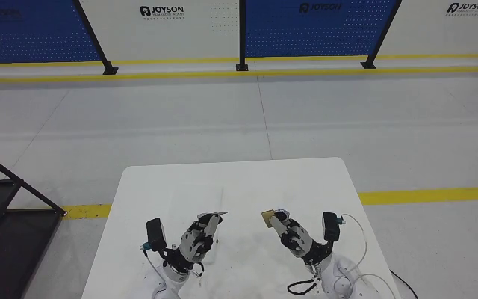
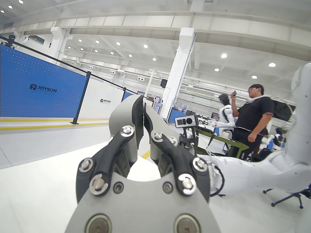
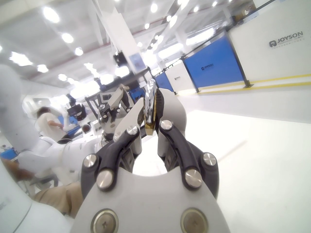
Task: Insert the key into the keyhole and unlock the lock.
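Note:
Both grippers hover well above the white table (image 1: 299, 179), near its front edge and facing each other. My right gripper (image 1: 273, 217) is shut on a brass padlock (image 1: 267, 217). In the right wrist view the lock (image 3: 149, 105) stands edge-on between the fingers, chrome shackle up, inside the right gripper (image 3: 152, 98). My left gripper (image 1: 212, 220) is shut, and a thin sliver, the key (image 1: 222, 214), pokes from its tips toward the lock. A gap of table separates key and lock. The left gripper's (image 2: 143, 104) ribbed pads press nearly together in the left wrist view.
A faint thin line (image 1: 221, 196) marks the table just beyond the left gripper. A black rack (image 1: 22, 205) stands on the floor off the table's left side. Open table surface stretches past both grippers to the far edge.

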